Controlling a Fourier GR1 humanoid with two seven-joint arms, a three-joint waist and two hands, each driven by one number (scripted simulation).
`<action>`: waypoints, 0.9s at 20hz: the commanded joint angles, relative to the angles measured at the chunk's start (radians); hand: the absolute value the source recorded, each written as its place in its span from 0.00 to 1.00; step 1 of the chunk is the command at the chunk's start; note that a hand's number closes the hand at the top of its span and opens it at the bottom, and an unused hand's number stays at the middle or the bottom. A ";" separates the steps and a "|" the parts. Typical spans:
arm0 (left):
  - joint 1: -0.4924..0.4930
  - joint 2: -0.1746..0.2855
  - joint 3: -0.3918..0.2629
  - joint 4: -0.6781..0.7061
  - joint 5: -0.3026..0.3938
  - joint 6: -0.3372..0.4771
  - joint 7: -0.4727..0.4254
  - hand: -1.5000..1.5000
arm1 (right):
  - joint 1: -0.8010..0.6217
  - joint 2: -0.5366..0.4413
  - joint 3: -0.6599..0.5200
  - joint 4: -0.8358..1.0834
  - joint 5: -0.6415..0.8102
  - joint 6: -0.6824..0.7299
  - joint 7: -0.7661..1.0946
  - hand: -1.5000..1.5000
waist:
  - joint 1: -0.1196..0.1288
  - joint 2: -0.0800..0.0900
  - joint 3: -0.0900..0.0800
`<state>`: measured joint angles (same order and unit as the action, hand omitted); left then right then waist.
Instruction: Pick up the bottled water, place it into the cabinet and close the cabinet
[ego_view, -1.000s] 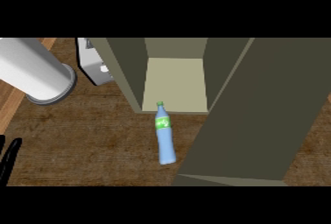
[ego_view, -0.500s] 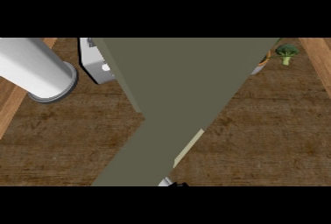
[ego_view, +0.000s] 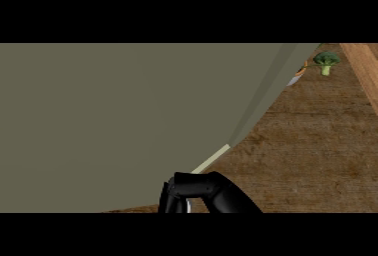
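1. The robot's black right hand (ego_view: 198, 190) shows at the bottom centre of the frame, rising from the lower edge with its wrist running off toward the lower right. It is bunched into a dark mass. I cannot tell whether it is closed on anything or simply lies against what is behind it.
2. A small pale sliver shows low in the hand, too little to identify.
3. The hand sits at the lower corner of a large flat olive-grey cabinet panel (ego_view: 125, 125). The panel fills the left and centre of the frame, and its right edge slants from the upper right down to the hand.
4. A thin cream strip (ego_view: 214, 159) runs along that slanted edge just above the hand.
5. The bottled water shows nowhere in this view, and where it lies cannot be told.
6. To the right of the panel is the dark brown wooden counter top (ego_view: 317, 150).
7. In the upper right corner a small green broccoli floret (ego_view: 325, 61) lies on the counter. A paler wooden strip (ego_view: 363, 62) is at its right.
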<state>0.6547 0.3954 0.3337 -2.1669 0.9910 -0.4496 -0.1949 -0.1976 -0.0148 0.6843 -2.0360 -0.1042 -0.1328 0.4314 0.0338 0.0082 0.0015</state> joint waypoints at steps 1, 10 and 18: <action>-0.043 0.048 0.076 0.056 0.088 -0.018 0.033 0.00 | -0.216 0.014 -0.144 0.124 -0.153 -0.020 -0.001 1.00 | -0.009 -0.004 -0.002; -0.011 -0.019 0.144 0.073 0.104 -0.103 0.065 0.00 | -0.373 0.014 -0.348 0.315 -0.355 0.044 -0.024 1.00 | -0.018 -0.007 -0.002; -0.025 -0.006 0.202 0.082 0.179 -0.131 0.134 0.00 | -0.538 -0.047 -0.541 0.683 -0.419 0.291 -0.141 1.00 | -0.013 -0.004 -0.001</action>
<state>0.6455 0.3930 0.5256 -2.0993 1.1512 -0.5665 -0.0868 -0.6592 -0.0262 0.2314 -1.5048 -0.4820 0.0526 0.3268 0.0207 0.0010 -0.0004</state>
